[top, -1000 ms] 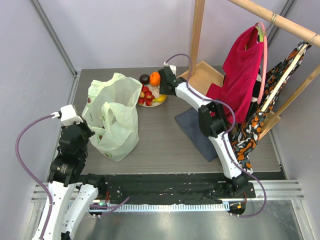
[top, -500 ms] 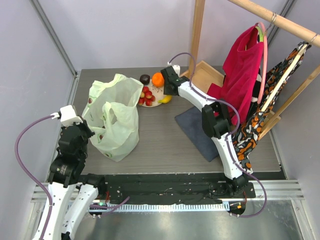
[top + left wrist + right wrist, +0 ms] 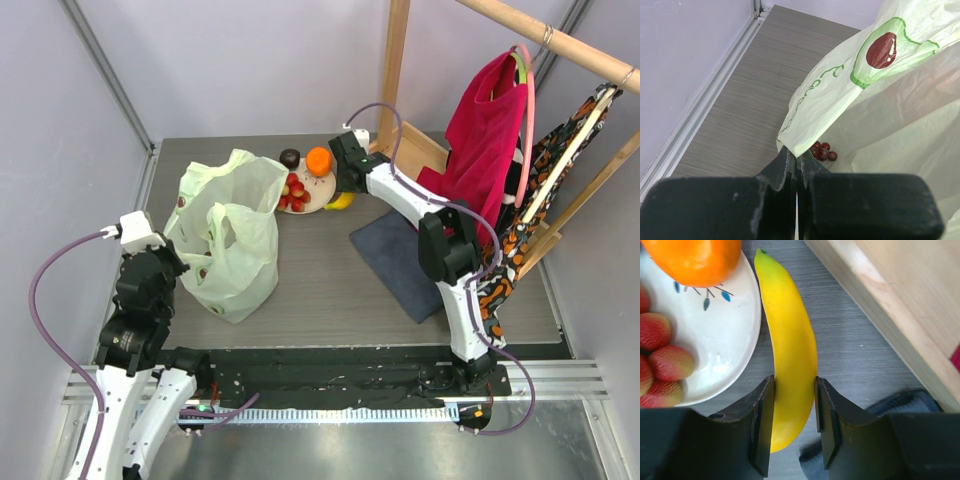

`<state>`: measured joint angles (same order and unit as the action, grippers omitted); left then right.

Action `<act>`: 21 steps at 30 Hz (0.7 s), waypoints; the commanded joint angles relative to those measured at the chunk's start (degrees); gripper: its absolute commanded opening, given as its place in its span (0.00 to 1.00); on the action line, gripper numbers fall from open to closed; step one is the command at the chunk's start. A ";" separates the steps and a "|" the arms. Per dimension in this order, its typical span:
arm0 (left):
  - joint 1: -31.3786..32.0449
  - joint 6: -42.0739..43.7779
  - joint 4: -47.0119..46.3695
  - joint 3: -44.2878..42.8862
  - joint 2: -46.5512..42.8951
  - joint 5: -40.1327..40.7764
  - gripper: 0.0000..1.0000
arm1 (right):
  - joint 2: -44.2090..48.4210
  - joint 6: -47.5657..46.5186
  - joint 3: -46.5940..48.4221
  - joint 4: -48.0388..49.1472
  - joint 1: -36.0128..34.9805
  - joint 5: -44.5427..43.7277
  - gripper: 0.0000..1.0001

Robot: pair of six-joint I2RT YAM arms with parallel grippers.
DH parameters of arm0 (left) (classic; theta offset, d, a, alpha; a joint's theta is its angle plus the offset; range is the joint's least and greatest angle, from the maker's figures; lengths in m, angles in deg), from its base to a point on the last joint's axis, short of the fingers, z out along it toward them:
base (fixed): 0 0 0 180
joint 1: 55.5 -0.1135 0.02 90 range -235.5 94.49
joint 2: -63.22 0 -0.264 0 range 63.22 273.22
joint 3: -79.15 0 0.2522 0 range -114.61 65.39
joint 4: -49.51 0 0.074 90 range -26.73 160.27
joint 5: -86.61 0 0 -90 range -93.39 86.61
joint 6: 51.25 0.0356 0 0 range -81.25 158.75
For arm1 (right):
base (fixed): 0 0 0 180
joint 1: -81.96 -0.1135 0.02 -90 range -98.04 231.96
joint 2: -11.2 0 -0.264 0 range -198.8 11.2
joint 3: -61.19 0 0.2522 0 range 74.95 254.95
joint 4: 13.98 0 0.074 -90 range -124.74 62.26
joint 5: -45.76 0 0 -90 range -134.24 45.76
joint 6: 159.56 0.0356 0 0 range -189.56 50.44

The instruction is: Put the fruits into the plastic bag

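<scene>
The pale green plastic bag (image 3: 230, 235) with avocado prints stands at the left. My left gripper (image 3: 186, 268) is shut on its near edge, as the left wrist view (image 3: 797, 160) shows with the bag (image 3: 840, 95). Dark red grapes (image 3: 823, 151) lie just past the fingertips at the bag. My right gripper (image 3: 345, 192) is shut on the yellow banana (image 3: 792, 355), just right of the white plate (image 3: 725, 335). The gripper also shows in the right wrist view (image 3: 794, 405). An orange (image 3: 319, 160), a dark round fruit (image 3: 290, 157) and red strawberries (image 3: 292, 192) sit at the plate.
A wooden tray (image 3: 410, 150) lies right of the plate, close behind my right gripper. A dark grey mat (image 3: 395, 255) lies on the table. A red cloth (image 3: 480, 150) and a patterned cloth (image 3: 510, 260) hang from a wooden frame at the right.
My right gripper has moved right, away from the plate, taking the banana off the plate's edge. The left arm and the bag have not moved.
</scene>
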<state>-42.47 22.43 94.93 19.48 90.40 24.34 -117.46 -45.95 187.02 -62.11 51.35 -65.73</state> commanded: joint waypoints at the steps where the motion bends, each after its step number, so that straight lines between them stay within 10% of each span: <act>1: -0.21 -0.38 -3.18 0.21 -0.02 -0.92 0.00 | 9.56 -1.38 -2.38 2.64 0.29 -2.15 0.15; 9: -0.21 -0.30 -3.71 0.30 -0.19 -2.32 0.00 | 26.51 -3.40 -15.54 13.35 0.20 7.33 0.10; 21: -0.21 -0.21 -4.24 0.65 -0.72 -2.33 0.00 | 42.97 -3.31 -33.58 53.93 -7.96 15.97 0.01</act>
<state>-42.47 22.43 93.95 19.93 90.24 22.37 -74.36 -47.83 155.05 -25.74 48.00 -50.06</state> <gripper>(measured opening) 0.011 0.406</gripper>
